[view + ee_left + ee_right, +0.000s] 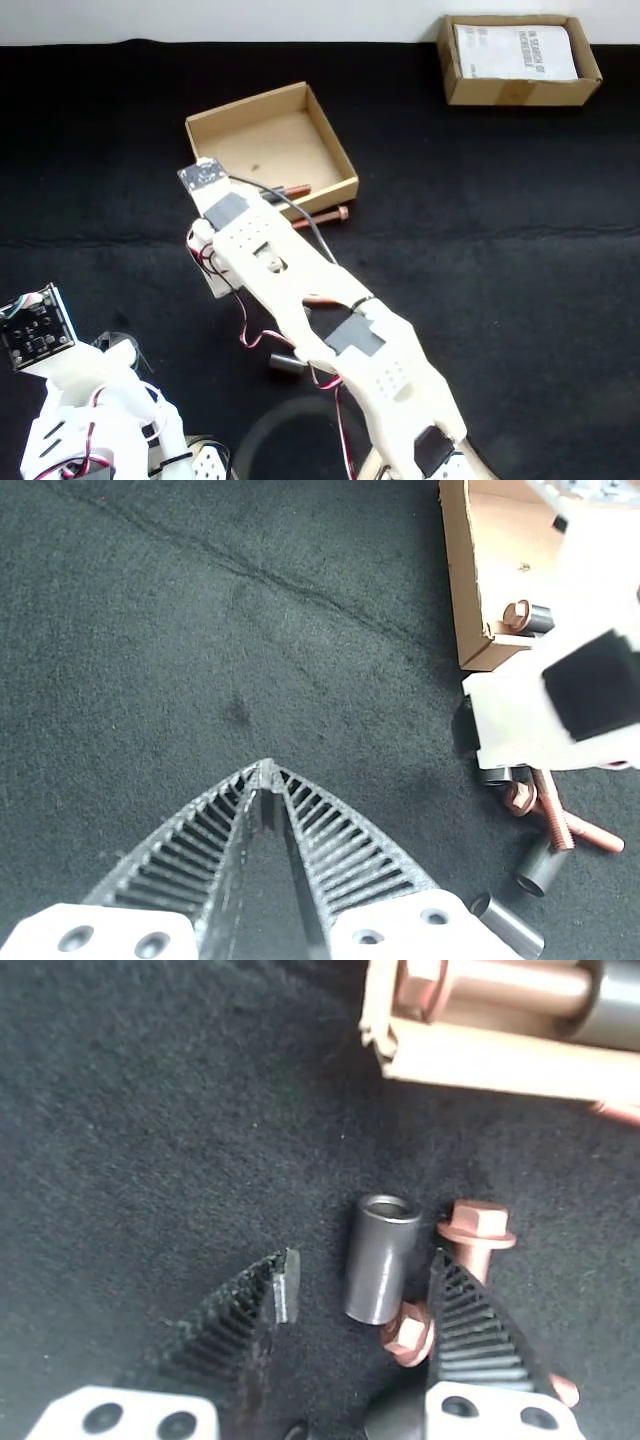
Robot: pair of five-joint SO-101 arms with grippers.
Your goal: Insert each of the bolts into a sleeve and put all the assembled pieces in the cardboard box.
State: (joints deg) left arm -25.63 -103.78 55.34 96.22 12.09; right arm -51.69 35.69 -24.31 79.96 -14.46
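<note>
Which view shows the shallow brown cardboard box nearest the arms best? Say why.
The high view: the whole shallow brown cardboard box, walls and floor, save one corner under the right arm. The left wrist view catches one corner; the right wrist view a strip of wall before a copper bolt in a grey sleeve.

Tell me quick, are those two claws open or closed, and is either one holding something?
Left gripper: shut, holding nothing.
Right gripper: open, with a dark sleeve between its fingers, not gripped.
</note>
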